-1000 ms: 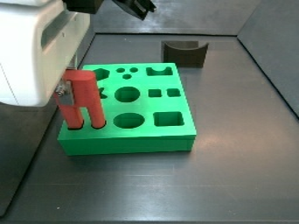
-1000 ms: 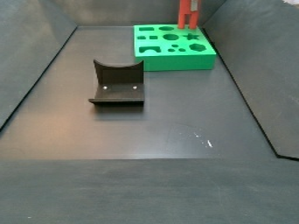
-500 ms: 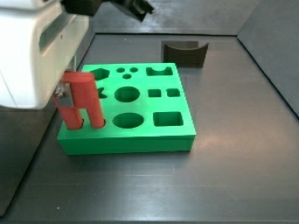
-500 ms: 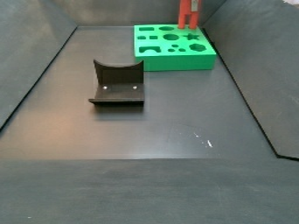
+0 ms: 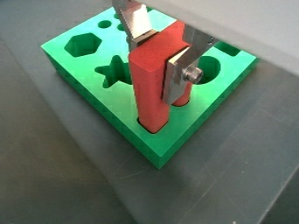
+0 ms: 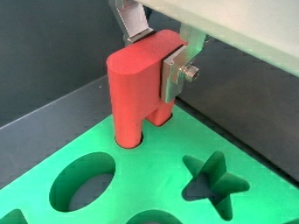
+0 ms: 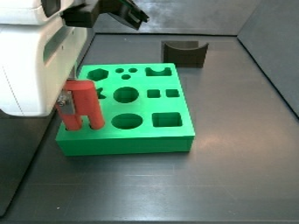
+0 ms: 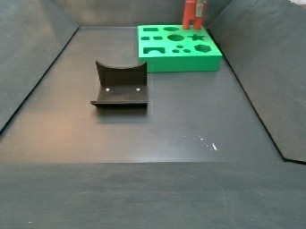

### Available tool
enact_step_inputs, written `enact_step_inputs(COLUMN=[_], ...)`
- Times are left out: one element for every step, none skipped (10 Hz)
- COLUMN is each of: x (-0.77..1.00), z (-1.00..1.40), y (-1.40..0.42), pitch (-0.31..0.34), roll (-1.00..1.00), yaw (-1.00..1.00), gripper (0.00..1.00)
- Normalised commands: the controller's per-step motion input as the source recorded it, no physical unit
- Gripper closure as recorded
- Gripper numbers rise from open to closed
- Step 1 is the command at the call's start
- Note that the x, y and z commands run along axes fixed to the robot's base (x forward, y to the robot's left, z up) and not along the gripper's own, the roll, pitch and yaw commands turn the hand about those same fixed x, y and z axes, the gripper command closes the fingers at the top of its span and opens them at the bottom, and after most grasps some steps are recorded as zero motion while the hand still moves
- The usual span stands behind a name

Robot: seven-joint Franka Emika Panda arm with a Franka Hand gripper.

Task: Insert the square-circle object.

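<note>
The red square-circle object (image 5: pixel 156 83) stands upright with its lower end sunk in a corner hole of the green board (image 5: pixel 93 74). My gripper (image 5: pixel 162 54) is shut on the peg's upper part, one silver finger (image 6: pixel 176 74) flat on each side. Both wrist views show the grasp; the peg in a wrist view (image 6: pixel 138 87) enters its slot in the board (image 6: pixel 152 188). In a side view the peg (image 7: pixel 80 105) stands low at the board's (image 7: pixel 146 131) near left corner. In a side view the peg (image 8: pixel 191 12) rises from the board (image 8: pixel 180 55) at the far end.
A dark grey curved block (image 7: pixel 184 52) sits on the floor beyond the board; in a side view it (image 8: pixel 120 86) lies mid-floor. The board has star (image 5: pixel 114 72), hexagon (image 5: pixel 84 42), round and square holes. Dark walls ring the floor. A white arm body (image 7: pixel 33 61) is at the board's left side.
The red peg has moved down into its hole and now stands lower on the board, still in my gripper. Nothing else has moved.
</note>
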Motion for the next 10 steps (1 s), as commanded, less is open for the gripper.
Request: enact_step_inputs(x=[0.23,0.14,0.0,-0.07,0.0,0.01,0.0,0.0,0.0,0.0], z=[-0.9,-0.95,-0.47,-0.19,-0.62,-0.89,-0.63,-0.14,-0.23,-0.29], y=[-0.2,-0.14,-0.17,-0.01,0.0,0.0,0.0,0.03,0.07,0.09], pitch=[-0.107,-0.076,-0.07,-0.013,0.0,0.059,0.051,0.0,-0.043,-0.133], roll=[0.14,0.15,0.25,0.02,0.04,0.11,0.0,-0.08,-0.09,-0.1], yaw=[0.0,0.0,0.0,0.0,0.0,0.0,0.0,0.0,0.0,0.0], gripper=[1.0,1.0,1.0,1.0,1.0,1.0,1.0,1.0,1.0,1.0])
